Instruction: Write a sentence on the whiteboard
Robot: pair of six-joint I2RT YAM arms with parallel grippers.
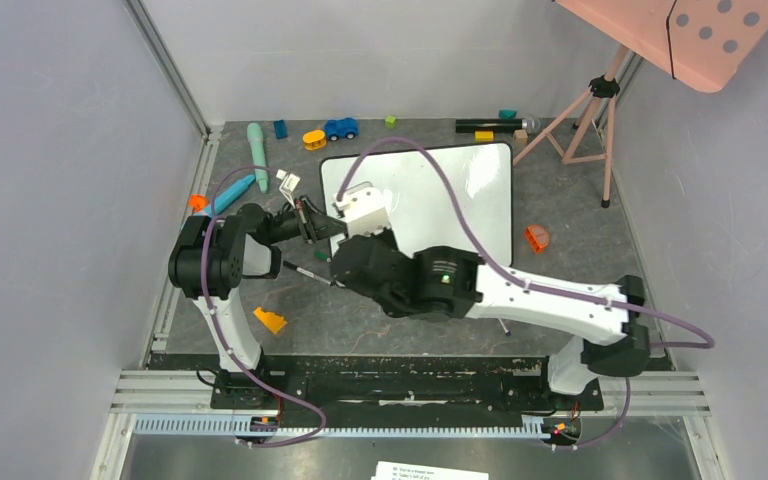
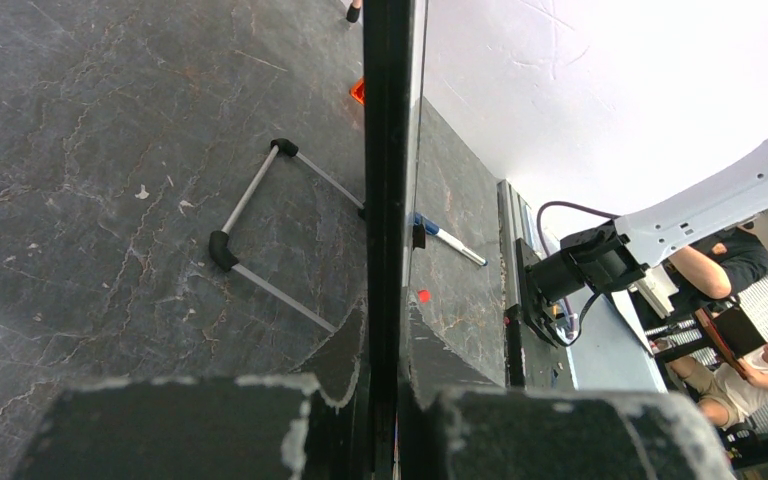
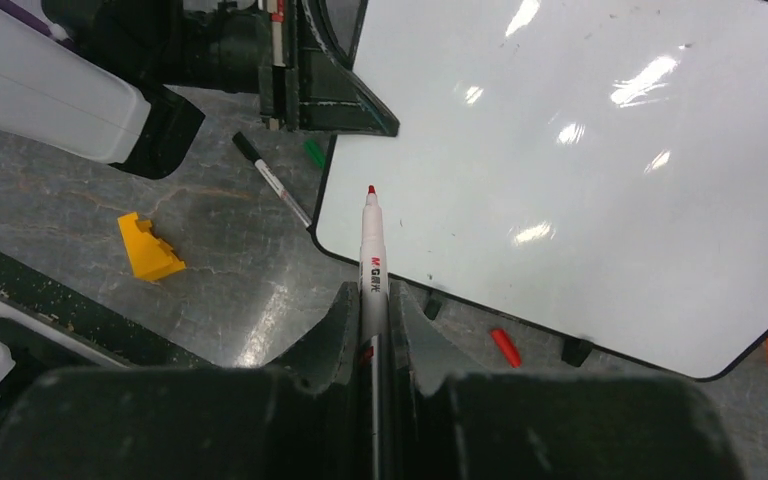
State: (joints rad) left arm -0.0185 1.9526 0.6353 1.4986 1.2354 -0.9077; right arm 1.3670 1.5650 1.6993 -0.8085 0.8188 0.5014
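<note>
My left tool (image 2: 385, 410) was clamped narrow on the black rim at the left edge of the whiteboard (image 1: 450, 195), which was raised above the dark worktop (image 1: 360, 325) toward its far side, the glossy white face catching glare. My right tool (image 3: 372, 320) was closed on a red marker (image 3: 372, 250), whose tip pointed forward over the board's near left corner; whether the tip touched the surface I could not tell. A black pen (image 3: 275, 182) and a yellow block (image 3: 147, 247) lay on the worktop just off that corner.
</note>
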